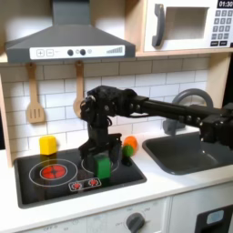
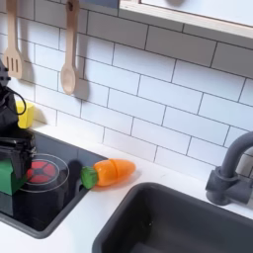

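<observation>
**What We Cannot Make Out**

In the first exterior view we see the hand (image 1: 103,160) low over the stovetop (image 1: 55,182), but its fingers merge with the green block (image 1: 104,167) beneath them, so we cannot tell whether they grip it or merely rest against it. The carrot (image 1: 130,145) sits clear of the arm. The microwave (image 1: 191,25) is cut by the first exterior view's top and right edges, and its keypad is too small to read.

In the second exterior view the hand (image 2: 12,148) and the green block (image 2: 5,178) are cut off by the second exterior view's left edge. The faucet (image 2: 233,170) runs off the second exterior view's right edge, and the sink (image 2: 168,222) off the bottom.
</observation>
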You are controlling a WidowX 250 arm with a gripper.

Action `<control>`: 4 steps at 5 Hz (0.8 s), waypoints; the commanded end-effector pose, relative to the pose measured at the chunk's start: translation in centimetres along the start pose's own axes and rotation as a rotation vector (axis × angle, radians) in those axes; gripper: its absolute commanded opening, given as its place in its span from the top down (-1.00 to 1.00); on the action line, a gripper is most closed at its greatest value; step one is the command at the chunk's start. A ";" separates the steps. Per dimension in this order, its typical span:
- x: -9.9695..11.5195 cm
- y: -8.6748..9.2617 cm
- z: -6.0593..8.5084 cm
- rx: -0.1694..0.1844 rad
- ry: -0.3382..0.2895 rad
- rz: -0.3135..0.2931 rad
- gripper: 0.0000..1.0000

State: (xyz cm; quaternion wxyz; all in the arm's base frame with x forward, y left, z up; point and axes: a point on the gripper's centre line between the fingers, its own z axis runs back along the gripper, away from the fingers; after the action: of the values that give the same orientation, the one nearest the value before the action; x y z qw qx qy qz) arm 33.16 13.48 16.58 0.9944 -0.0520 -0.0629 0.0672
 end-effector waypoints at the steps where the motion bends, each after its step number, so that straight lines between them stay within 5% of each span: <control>1: 0.3 0.2 -0.5 0.004 0.007 0.010 -1.00; 4: 0.1 0.4 -1.1 0.009 0.016 0.003 -1.00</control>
State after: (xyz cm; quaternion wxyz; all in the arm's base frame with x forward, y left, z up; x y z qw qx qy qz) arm 33.51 13.89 15.45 0.9950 -0.0476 -0.0552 0.0687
